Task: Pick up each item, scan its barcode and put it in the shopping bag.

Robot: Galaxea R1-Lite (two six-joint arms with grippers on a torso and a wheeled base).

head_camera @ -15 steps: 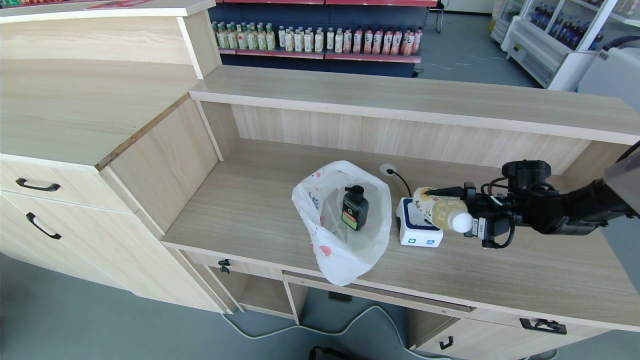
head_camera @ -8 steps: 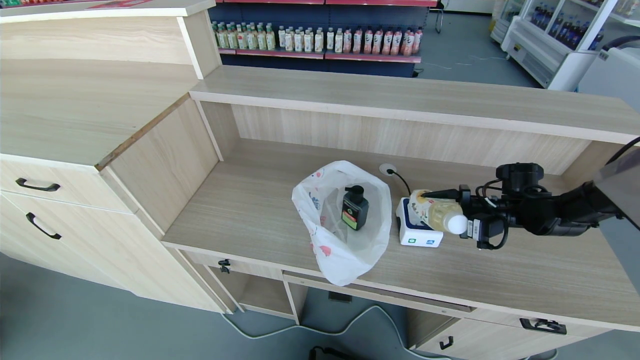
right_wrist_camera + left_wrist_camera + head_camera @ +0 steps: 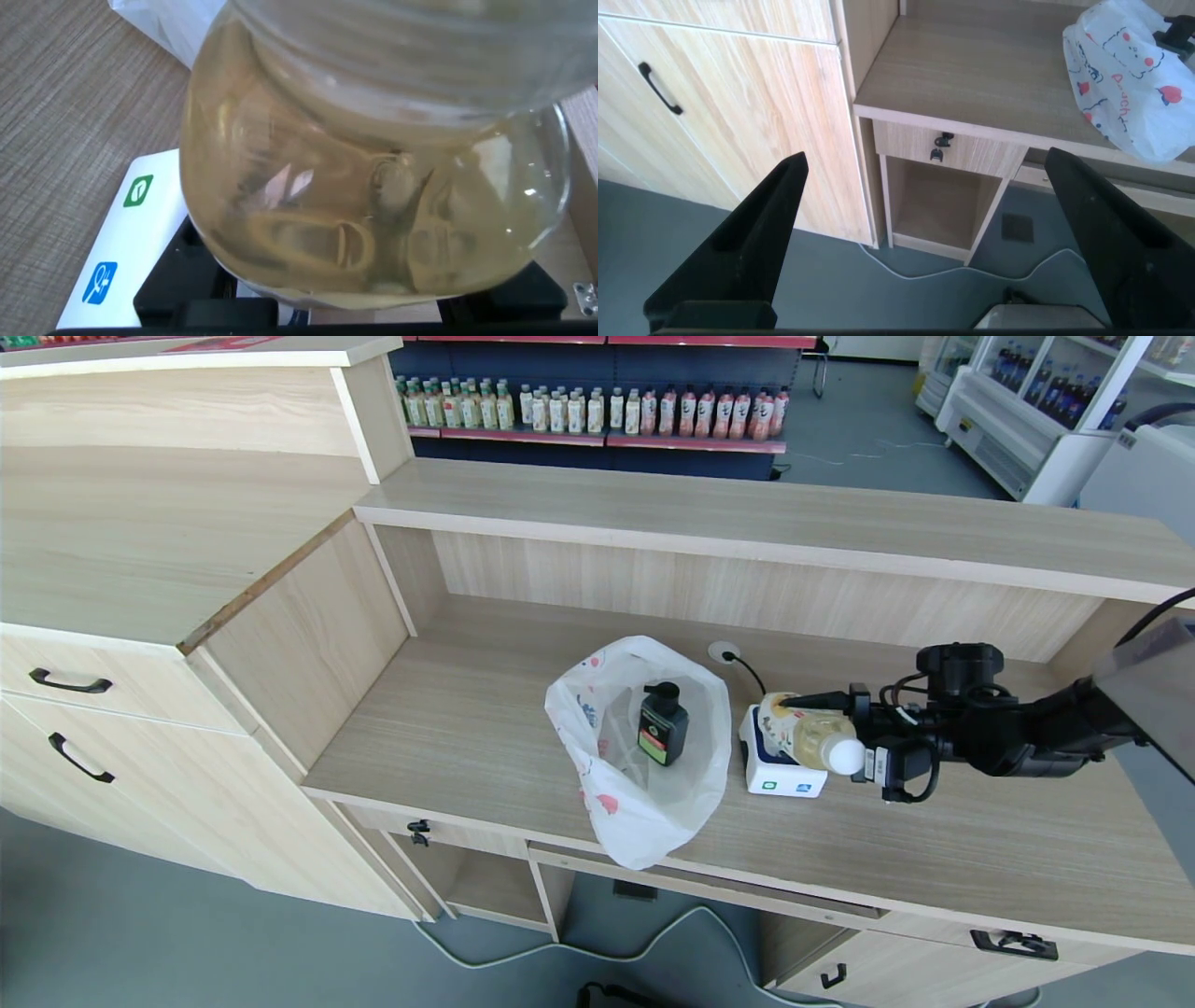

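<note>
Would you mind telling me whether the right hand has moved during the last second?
Yes. The right hand, holding the bottle, has shifted slightly left, farther over the white scanner and toward the shopping bag.

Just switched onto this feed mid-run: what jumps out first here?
The right gripper holds a white-capped drink bottle of pale yellow liquid on its side, right over the white scanner on the counter. Beside the scanner, toward the robot's left, sits the open white shopping bag with a black pump bottle standing upright inside.
</note>
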